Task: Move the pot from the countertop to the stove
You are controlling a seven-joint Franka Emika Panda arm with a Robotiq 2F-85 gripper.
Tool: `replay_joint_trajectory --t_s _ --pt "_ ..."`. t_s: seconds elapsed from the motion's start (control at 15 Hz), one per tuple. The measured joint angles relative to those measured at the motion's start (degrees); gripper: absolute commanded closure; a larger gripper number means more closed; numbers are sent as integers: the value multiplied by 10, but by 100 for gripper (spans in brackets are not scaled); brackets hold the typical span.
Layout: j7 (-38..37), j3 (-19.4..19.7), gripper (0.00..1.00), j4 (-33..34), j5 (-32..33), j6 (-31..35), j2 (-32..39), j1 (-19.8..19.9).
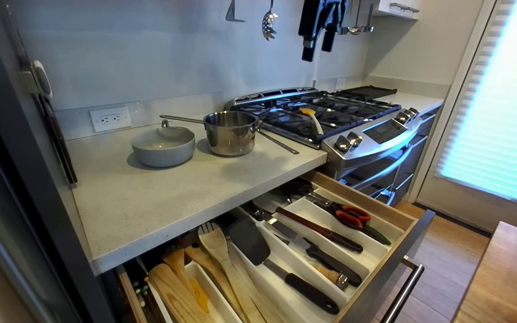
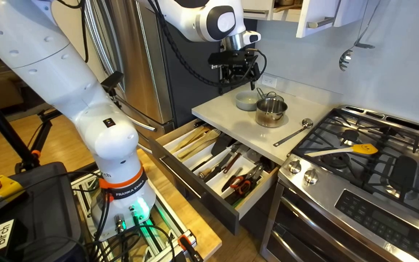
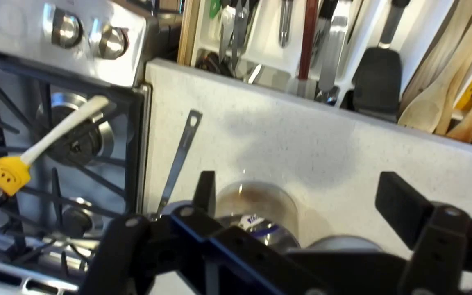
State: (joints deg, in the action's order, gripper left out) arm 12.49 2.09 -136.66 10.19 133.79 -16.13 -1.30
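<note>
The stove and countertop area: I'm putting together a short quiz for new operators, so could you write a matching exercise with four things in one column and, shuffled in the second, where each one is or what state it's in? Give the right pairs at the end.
Column 1
1. Pot
2. Yellow-headed spatula
3. Red-handled scissors
4. Gripper

Column 2
A. Lying in the open drawer
B. Up in the air, open
C. Lying on top of the stove
D. Standing on the countertop

Right pairs: 1-D, 2-C, 3-A, 4-B
</note>
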Motion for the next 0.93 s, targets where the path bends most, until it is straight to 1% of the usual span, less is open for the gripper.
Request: replay_joint_trajectory --t_s 0.13,0.2,0.33,0.4,0.53,0.6,0.67,0.73,0.87,0.93 --pt "7 0 0 -9 -7 102 16 -4" --pt "21 0 0 -4 -15 155 37 -7" --pt "63 1 0 14 -35 249 100 -14" --pt "103 2 0 29 -65 281 140 -21" --pt "192 -3 0 71 -135 288 214 -35" --pt "235 -14 0 99 -162 280 251 -34" --pt "269 -20 0 131 -174 266 287 -31" --pt "282 -25 0 166 -168 251 322 -24" --pt "280 -29 0 235 -143 234 386 -4" --pt "280 -32 0 255 -137 233 405 5"
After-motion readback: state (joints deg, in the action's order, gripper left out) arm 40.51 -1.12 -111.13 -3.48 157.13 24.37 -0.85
